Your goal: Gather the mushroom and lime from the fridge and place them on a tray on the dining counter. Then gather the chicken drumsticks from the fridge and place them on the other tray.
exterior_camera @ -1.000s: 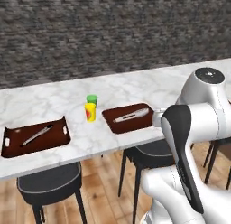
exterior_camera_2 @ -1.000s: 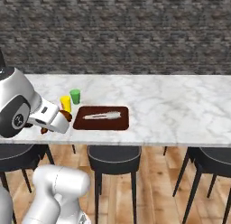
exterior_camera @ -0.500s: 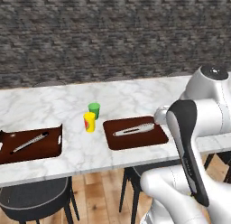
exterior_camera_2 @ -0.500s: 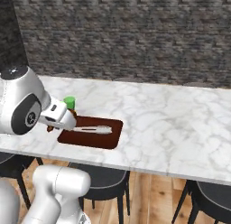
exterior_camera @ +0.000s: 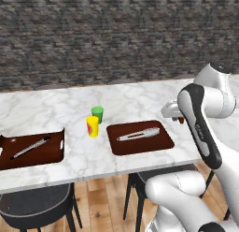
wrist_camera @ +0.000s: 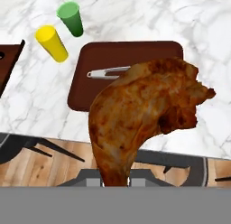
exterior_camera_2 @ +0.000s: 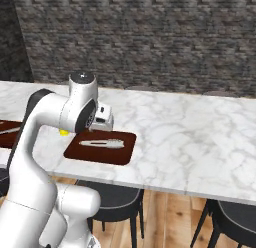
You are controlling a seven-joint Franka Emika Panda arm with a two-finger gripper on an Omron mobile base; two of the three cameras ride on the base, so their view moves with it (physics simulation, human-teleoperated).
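We look from behind the arm, left and right, both on the marble counter [exterior_camera: 140, 97] and brown tray [exterior_camera_2: 100, 147], hand camera looking close down on this tray [wrist_camera: 131, 53]

Even, bright rendered light; soft faint shadows, no glare, slightly coarse textures.

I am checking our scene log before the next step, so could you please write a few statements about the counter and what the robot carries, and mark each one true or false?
1. The tool holds a browned chicken drumstick. True.
2. The yellow cup and green cup stand on the dark brown tray nearest the arm. False: they stand on the white marble counter, beside that tray.
3. Metal tongs lie on that tray. True.
4. A lime already lies on that tray. False: only the tongs lie there.
5. A second dark brown tray further left also carries a metal utensil. True.
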